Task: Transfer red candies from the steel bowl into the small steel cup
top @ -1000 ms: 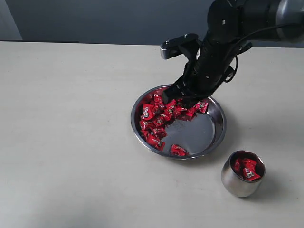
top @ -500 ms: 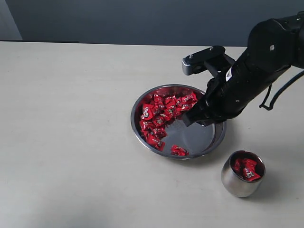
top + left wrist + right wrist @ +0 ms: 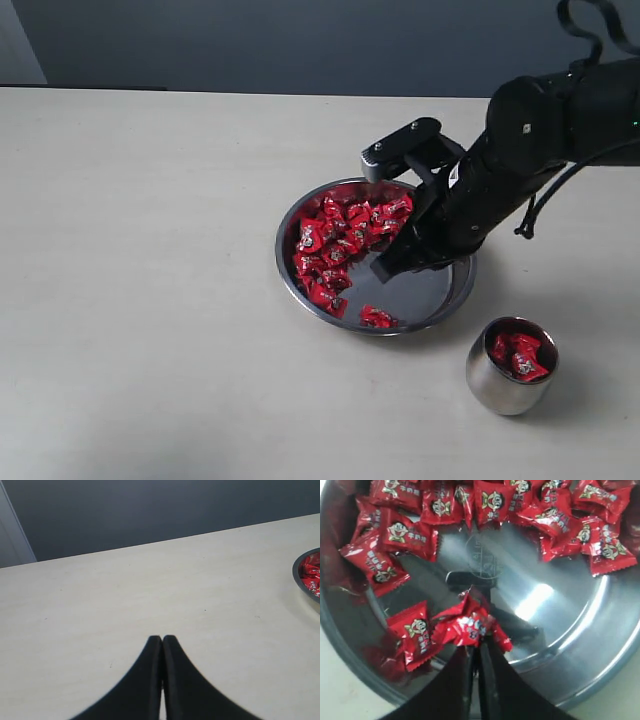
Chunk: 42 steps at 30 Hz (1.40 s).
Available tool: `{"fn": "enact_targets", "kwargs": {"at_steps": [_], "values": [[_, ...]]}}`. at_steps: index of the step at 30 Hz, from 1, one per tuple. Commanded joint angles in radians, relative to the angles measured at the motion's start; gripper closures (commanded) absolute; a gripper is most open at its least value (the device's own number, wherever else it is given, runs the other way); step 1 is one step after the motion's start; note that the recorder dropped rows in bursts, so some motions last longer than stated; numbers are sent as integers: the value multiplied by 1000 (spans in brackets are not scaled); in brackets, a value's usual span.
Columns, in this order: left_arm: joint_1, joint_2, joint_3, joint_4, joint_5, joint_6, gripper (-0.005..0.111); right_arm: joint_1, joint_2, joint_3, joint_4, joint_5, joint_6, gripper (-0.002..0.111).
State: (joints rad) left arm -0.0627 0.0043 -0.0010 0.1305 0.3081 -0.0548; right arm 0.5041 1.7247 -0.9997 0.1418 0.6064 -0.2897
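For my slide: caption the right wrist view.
Right gripper pinching one red candy over the steel bowl's bare, mirrored bottom.

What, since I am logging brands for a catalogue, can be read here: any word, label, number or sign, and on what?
Nothing is sharp enough to quote.
red candies: each wrapper shows a cartoon face and small white characters, too blurred to read.
steel bowl: a round stamped mark on its bottom, too faint to read.
small steel cup: no marking visible.
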Motion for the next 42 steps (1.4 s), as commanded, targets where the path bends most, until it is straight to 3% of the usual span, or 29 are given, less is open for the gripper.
{"fn": "enact_targets", "kwargs": {"at_steps": [1,3,13,19,38,42], "values": [[-8,-4,1,2,-7,-6,106,-5,50,3,1,-45,8,86],[-8,-4,1,2,-7,-6,106,-5,63,3,1,-53,8,80],[-8,-4,1,2,-7,-6,106,-5,77,-66,-1,-2,29,81],[-8,-4,1,2,-7,-6,106,-5,110,-113,-9,51,29,66],[-8,-4,1,2,-7,-6,106,-5,243,-143,-9,61,29,66],[-8,-4,1,2,-7,-6,106,-5,257,-143,-9,58,29,74]]}}
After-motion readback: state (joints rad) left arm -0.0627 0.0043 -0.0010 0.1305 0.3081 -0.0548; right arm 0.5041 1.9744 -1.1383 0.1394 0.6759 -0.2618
